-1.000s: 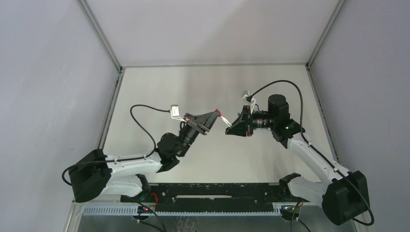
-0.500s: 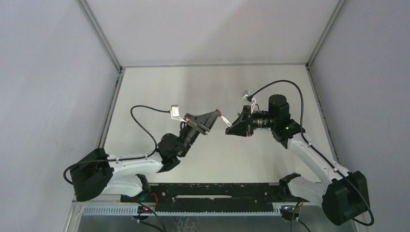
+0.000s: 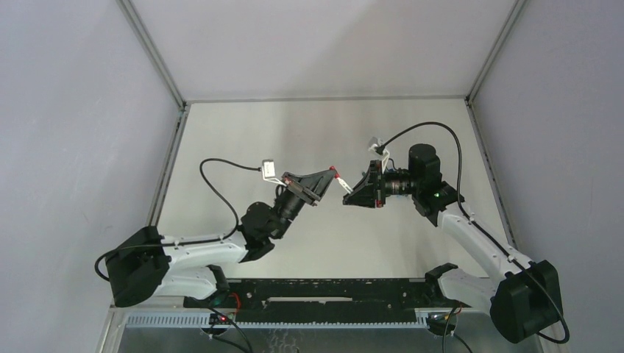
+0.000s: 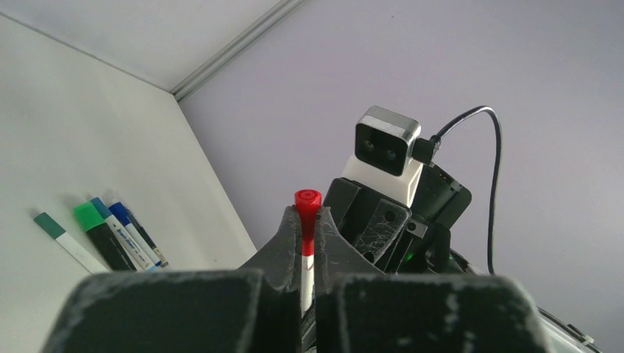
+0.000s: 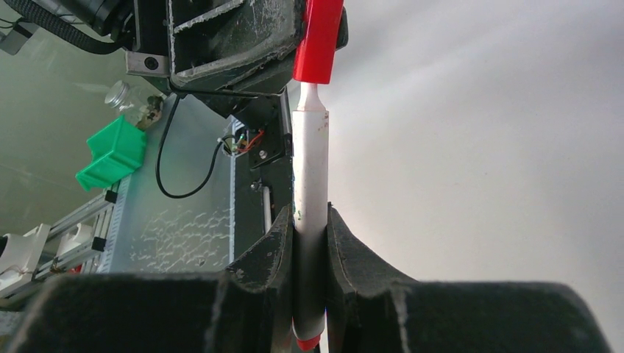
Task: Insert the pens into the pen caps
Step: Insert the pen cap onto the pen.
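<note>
Though print on the markers (image 4: 110, 239) lying on the tabletop (image 4: 73, 132) is too small to read, the left pincer (image 4: 307, 220) pinches the red cap (image 5: 318, 40). The right pincer (image 5: 310, 220) pinches the white pen (image 5: 310, 162), its tip meeting the cap's mouth.

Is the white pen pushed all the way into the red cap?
No, the white pen's thin neck shows bare between its barrel and the red cap.

Table: we see a pale, matt top (image 3: 309, 132) that runs back to the walls.
Walls: we find plain grey panels at the back (image 3: 324, 44), the left (image 3: 66, 147) and the right (image 3: 559, 147).
Frame: we note metal posts (image 3: 151, 51) slanting up from the two far corners.
Rail: we see a black rail (image 3: 324, 290) along the near edge.
Bin: we spot a green plastic bin (image 5: 112, 157) beyond the table's edge.
Jar: we see a small clear jar (image 5: 125, 95) just above the bin; we cannot tell what it holds.
</note>
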You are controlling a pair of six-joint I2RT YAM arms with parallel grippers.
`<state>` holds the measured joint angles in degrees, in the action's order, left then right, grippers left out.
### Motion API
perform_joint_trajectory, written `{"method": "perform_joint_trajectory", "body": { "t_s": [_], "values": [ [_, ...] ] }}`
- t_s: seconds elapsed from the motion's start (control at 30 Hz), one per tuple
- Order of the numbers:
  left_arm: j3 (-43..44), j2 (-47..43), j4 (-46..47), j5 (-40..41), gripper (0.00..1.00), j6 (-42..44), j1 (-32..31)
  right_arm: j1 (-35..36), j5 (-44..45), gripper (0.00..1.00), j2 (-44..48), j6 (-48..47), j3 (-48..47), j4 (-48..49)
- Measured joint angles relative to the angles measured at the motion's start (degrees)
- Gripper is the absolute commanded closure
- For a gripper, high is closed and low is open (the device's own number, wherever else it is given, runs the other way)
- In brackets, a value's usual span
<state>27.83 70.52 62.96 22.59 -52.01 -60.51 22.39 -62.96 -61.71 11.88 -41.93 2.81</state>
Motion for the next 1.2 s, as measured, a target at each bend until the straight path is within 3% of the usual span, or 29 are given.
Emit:
{"method": "perform_joint_trajectory", "body": {
  "t_s": [0.73,1.0,1.2],
  "values": [
    [2.69,7.45,5.84,2.80,0.99,-0.39,-1.18,-1.44,4.50,1.00,1.68,6.78,2.29,4.35],
    [3.17,7.93,6.60,2.78,0.71,0.02,-1.51,-2.16,3.69,1.00,2.36,7.37,2.58,5.18],
    [3.10,6.34,4.09,1.18,0.61,0.59,-3.08,-2.16,3.72,1.00,2.47,7.17,2.58,6.49]
  ]
}}
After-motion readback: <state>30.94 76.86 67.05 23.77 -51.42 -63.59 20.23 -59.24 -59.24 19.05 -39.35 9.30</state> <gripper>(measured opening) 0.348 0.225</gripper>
